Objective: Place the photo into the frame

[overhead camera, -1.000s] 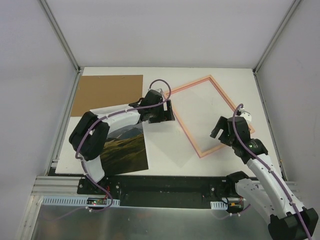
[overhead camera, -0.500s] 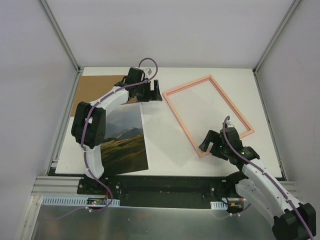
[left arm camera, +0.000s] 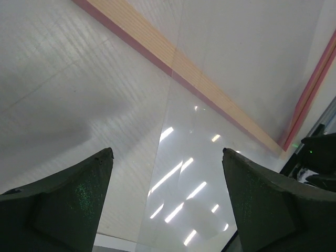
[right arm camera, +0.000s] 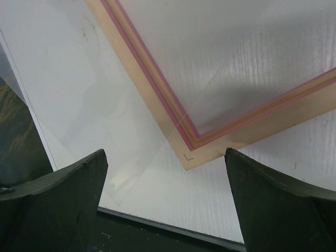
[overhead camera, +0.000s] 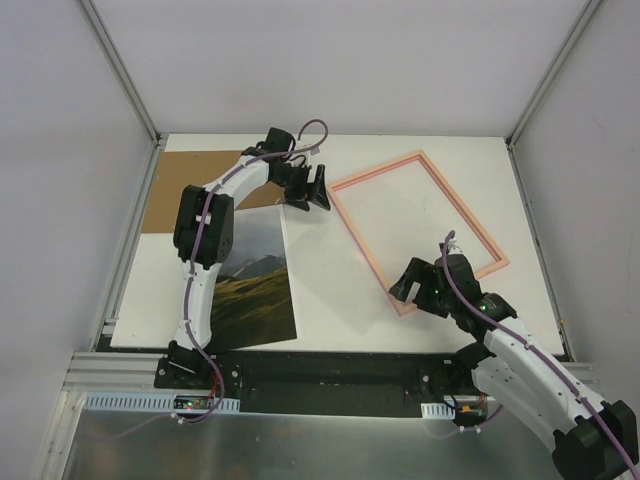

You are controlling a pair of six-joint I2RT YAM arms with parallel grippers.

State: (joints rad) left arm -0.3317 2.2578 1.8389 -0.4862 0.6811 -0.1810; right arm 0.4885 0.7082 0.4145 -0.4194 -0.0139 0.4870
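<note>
Photo first: the glossy rectangular print of a dark green-brown mountain slope under grey sky lies picture-side up on the near left part of the white worktop. In the overhead view my left arm crosses above its far end. It is outside the large rectangular picture frame with the thin salmon-pink wooden border. That frame lies flat and turned at an angle on the right half of the worktop, well apart from the print, and the white surface shows through its opening. Between the two lies a clear glossy sheet; light streaks reflect off it, and one edge overlaps the frame's left rail and near corner. A plain brown cardboard board lies at the far left.

My left hand hangs over the worktop just beside the frame's far left corner, fingers spread wide with nothing between them. My right hand is above the frame's near corner, likewise spread and empty.
</note>
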